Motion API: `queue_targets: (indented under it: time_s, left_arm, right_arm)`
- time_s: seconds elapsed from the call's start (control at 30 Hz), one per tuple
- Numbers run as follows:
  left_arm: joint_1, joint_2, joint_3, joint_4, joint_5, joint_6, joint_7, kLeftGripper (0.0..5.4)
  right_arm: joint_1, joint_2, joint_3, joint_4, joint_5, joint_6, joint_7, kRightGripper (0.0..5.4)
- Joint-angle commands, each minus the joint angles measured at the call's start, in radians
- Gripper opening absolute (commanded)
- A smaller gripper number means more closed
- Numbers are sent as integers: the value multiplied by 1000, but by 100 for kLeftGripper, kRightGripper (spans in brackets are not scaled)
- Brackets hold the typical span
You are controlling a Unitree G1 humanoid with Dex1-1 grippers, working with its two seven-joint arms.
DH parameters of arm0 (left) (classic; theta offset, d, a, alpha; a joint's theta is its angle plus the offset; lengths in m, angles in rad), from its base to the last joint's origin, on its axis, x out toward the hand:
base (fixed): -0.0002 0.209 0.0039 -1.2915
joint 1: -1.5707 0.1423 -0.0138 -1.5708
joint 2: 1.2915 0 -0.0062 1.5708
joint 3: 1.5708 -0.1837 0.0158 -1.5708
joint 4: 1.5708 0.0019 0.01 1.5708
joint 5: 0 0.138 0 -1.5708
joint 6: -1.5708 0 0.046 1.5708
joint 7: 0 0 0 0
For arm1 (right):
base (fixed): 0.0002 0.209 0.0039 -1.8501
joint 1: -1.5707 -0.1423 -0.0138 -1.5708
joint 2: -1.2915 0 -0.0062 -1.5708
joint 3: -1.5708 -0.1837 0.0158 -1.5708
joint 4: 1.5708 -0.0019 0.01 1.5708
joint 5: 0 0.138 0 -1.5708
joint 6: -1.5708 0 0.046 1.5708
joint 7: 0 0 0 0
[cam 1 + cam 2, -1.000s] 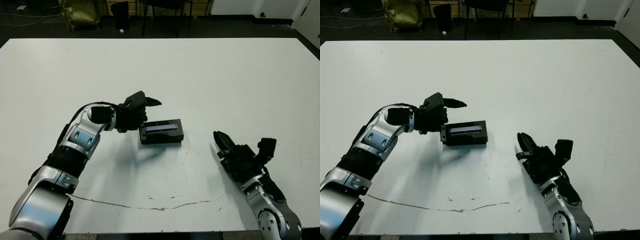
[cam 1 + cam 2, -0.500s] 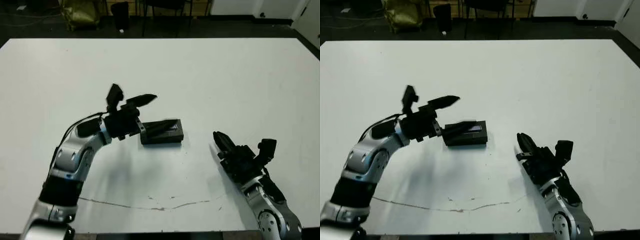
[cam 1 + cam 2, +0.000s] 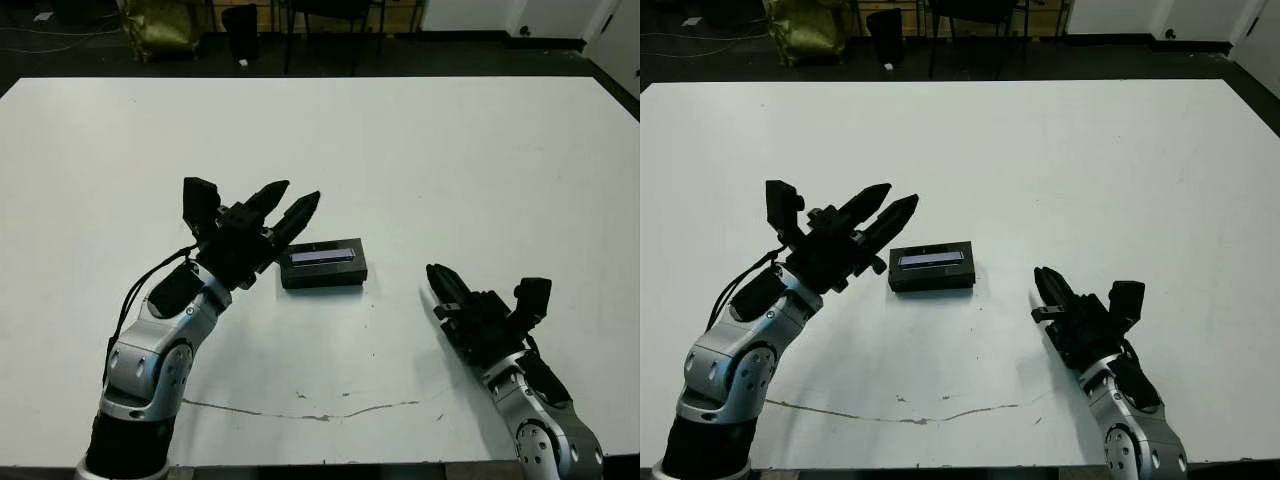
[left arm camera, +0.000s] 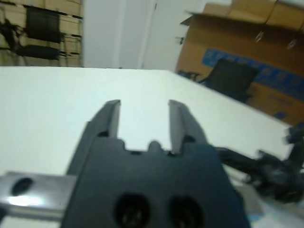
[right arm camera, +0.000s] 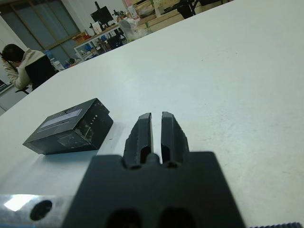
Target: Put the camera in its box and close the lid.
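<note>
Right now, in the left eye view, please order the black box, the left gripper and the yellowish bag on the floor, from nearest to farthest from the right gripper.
1. The black box: on the table, to the left of the right gripper.
2. The left gripper: just past the box, further left.
3. The yellowish bag: on the floor beyond the table's far edge, far left.

The box is black, and the lid on it is black with a pale grey stripe along its top (faintly bluish). The surface is white, marked by a thin brownish line near its front edge. Both arms are silver with black grippers.
</note>
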Motion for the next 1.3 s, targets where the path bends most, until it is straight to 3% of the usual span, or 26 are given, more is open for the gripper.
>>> queue_targets:
  time_s: [0.03, 0.13, 0.4, 0.73, 1.07, 1.3]
  left_arm:
    - [19, 12, -32, -9, 56, 45, 52, 62]
    - [14, 14, -57, -4, 95, 53, 76, 1]
    - [-3, -16, -114, 56, 193, 28, 128, 1]
    - [2, -79, -127, 96, 205, 43, 169, 1]
    - [-17, -175, -119, 155, 149, 224, 196, 1]
    - [-28, -203, -130, 150, 141, 375, 220, 1]
  right_arm:
    - [5, -9, 0, -7, -2, 21, -11, 0]
    - [-4, -5, -5, -8, 16, 34, -13, 0]
    - [-21, -13, -5, -19, 17, 58, -26, 0]
    - [-29, -14, 2, -24, 7, 43, -22, 0]
    - [-10, -3, 2, -34, 9, 43, -32, 0]
    - [1, -3, 8, -17, -5, -4, -10, 0]
